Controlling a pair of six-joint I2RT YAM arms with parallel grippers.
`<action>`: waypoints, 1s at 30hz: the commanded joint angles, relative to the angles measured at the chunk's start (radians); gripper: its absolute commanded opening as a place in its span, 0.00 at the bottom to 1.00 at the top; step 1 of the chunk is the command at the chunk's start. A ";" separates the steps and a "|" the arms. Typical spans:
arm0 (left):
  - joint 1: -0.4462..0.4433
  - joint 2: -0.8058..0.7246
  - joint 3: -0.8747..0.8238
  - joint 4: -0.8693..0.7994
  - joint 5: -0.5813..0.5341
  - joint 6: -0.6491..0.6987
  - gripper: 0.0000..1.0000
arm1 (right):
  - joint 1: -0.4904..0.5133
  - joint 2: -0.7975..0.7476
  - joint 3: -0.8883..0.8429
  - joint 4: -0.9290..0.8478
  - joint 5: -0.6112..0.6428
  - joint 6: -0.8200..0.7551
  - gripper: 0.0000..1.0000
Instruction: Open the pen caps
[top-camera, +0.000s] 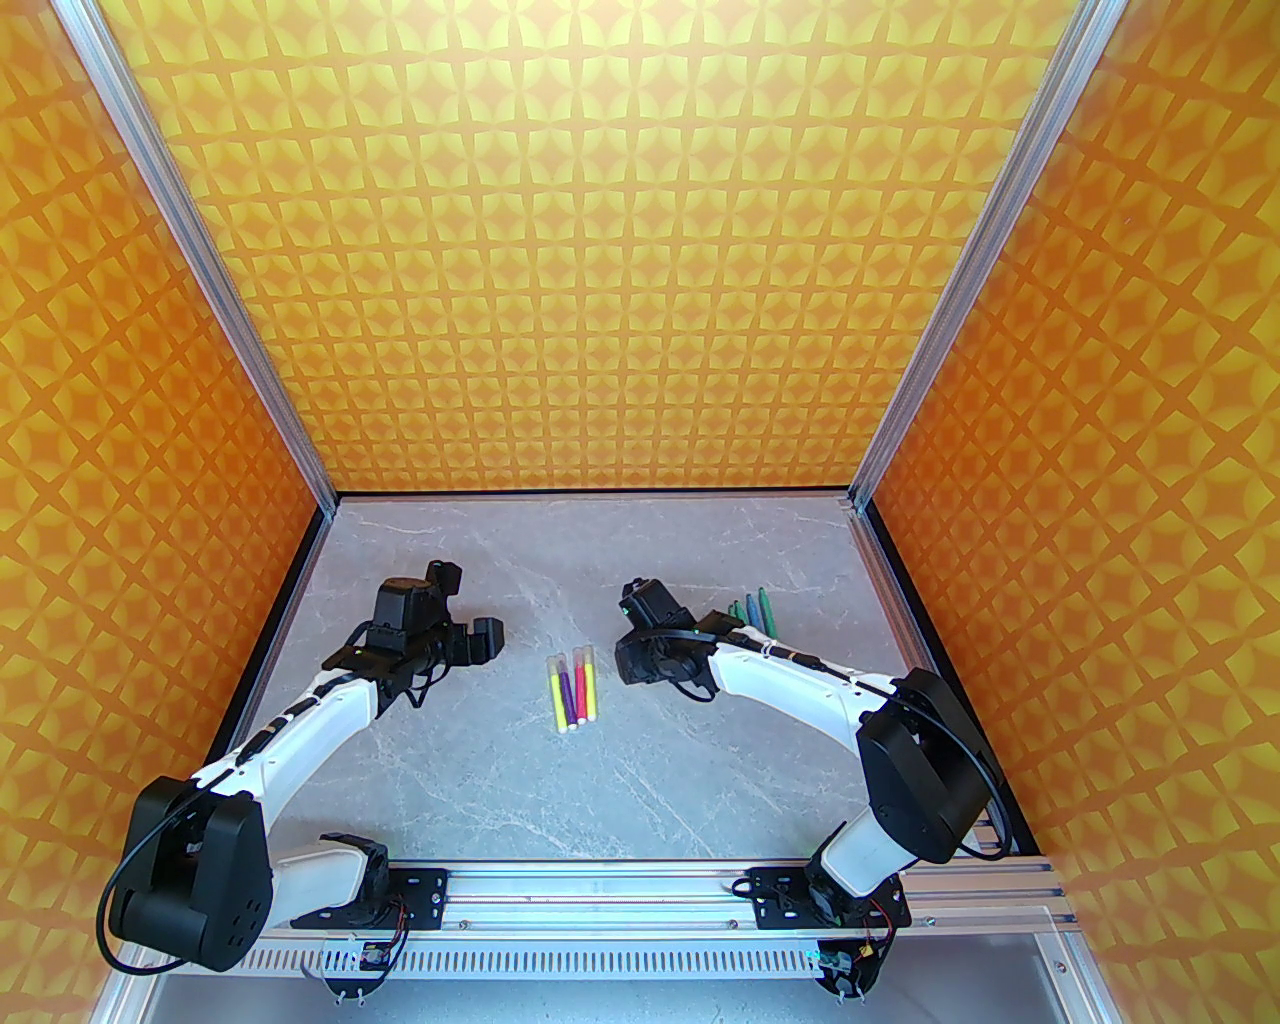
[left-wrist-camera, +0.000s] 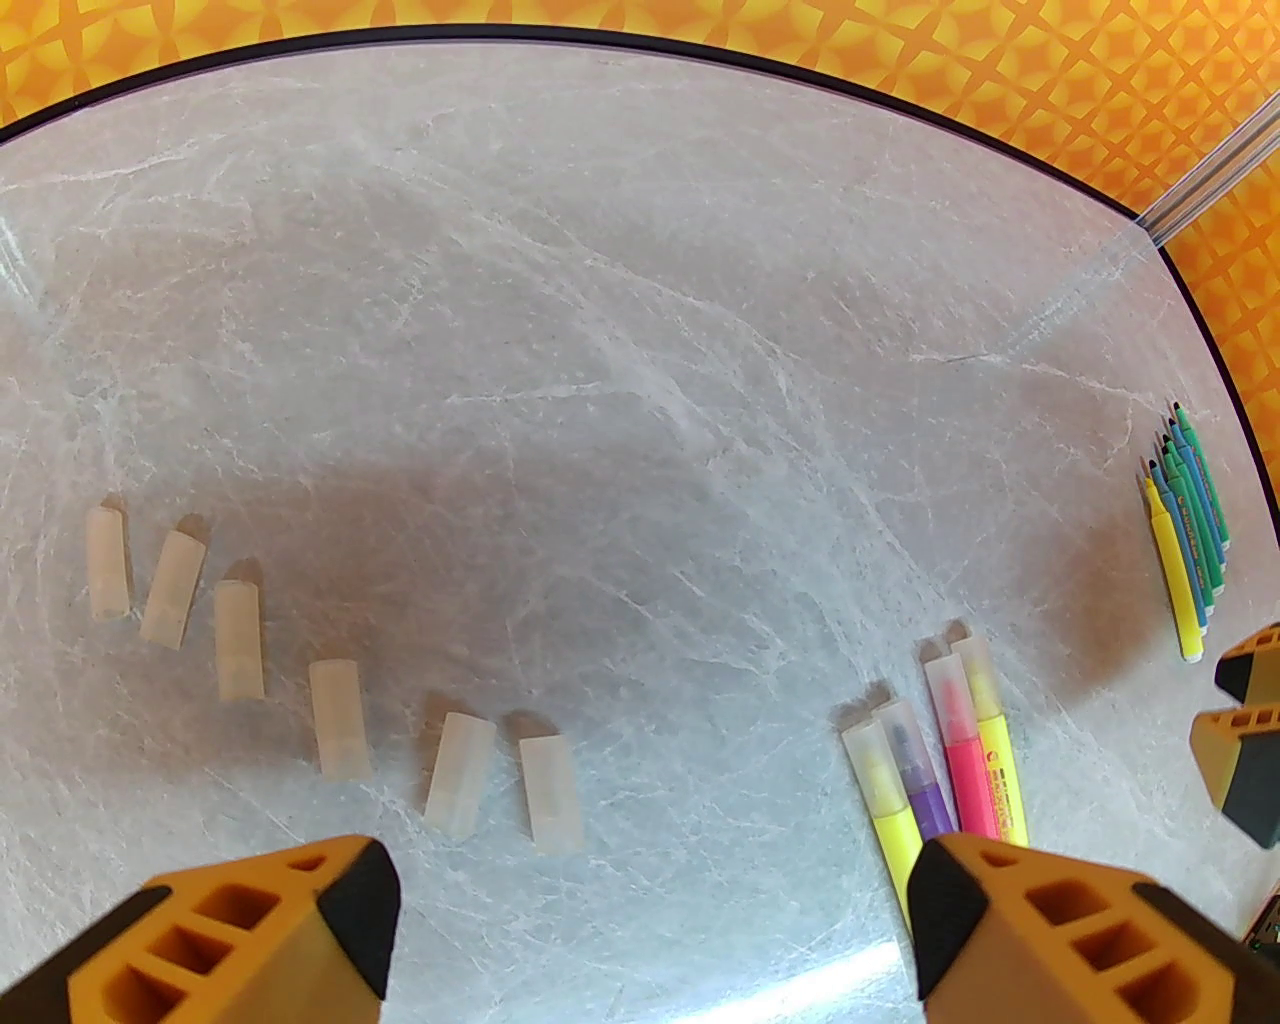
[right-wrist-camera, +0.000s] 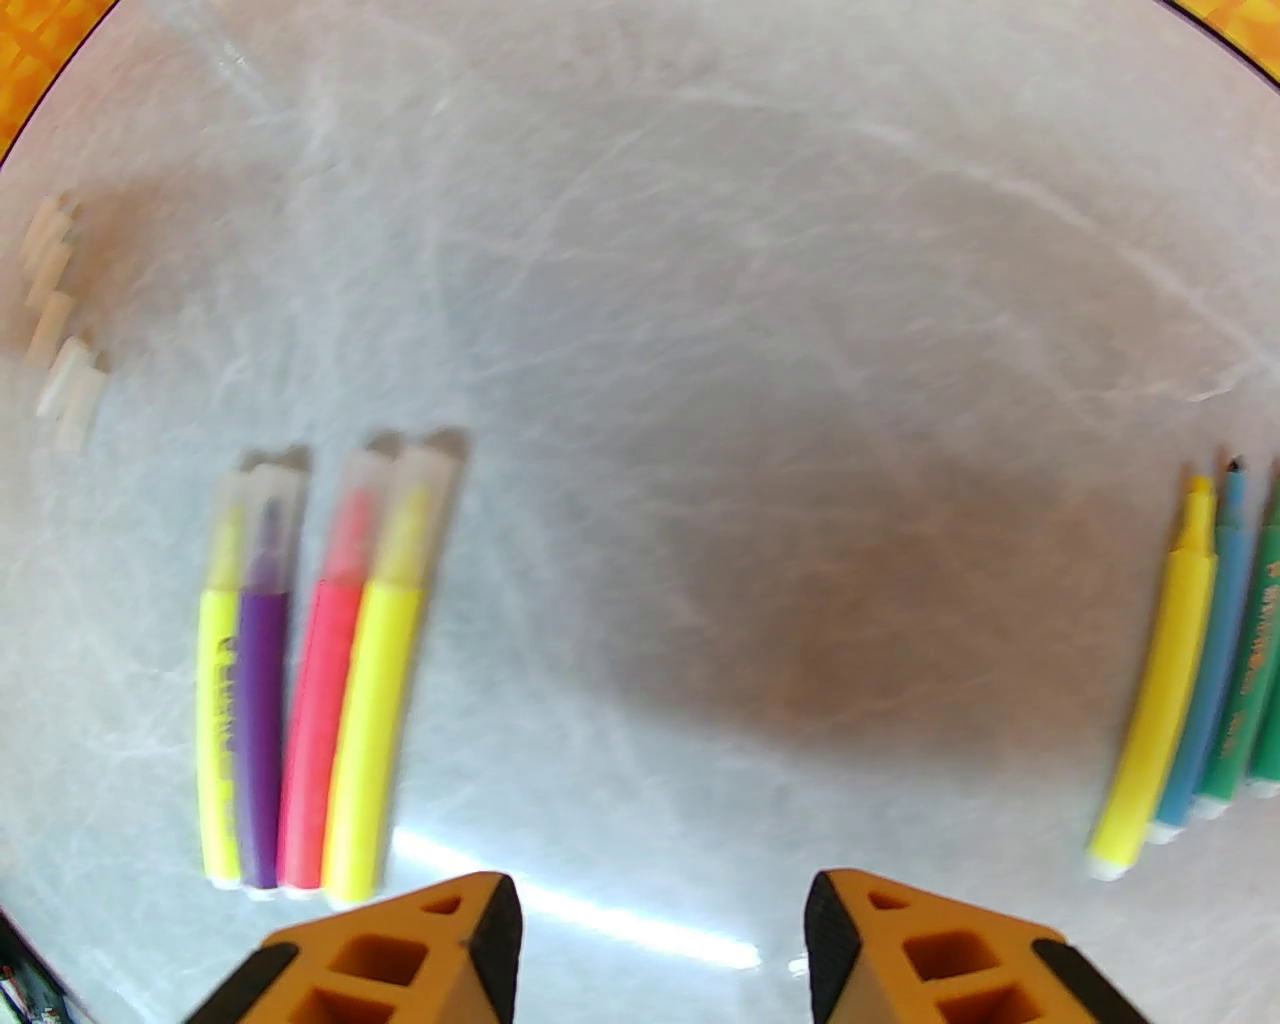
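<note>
Caps (left-wrist-camera: 340, 718) already off lie at ten o'clock before my left gripper (left-wrist-camera: 650, 900); four capped pens (top-camera: 573, 690) wait centre on the worktop (top-camera: 700, 800), bare pens (top-camera: 752, 612) at two o'clock; that and my right gripper (right-wrist-camera: 660, 920) gape empty; next, I judge: pinch one capped pen's ends.

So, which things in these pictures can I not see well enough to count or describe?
- Top view: the right arm covers most of the uncapped pens, so their number is unclear.
- Right wrist view: blur smears the loose caps; the right edge cuts those pens.
- Left wrist view: a finger of the left gripper hides the lower ends of the four capped pens.
</note>
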 joint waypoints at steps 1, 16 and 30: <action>0.007 -0.025 -0.015 0.028 0.017 0.034 0.89 | 0.021 0.040 0.012 0.004 -0.047 0.067 0.51; 0.007 -0.073 -0.091 0.092 0.017 0.074 0.90 | 0.099 0.204 0.130 -0.024 -0.109 0.124 0.48; 0.007 -0.088 -0.099 0.088 0.017 0.085 0.91 | 0.104 0.297 0.215 -0.071 -0.113 0.126 0.41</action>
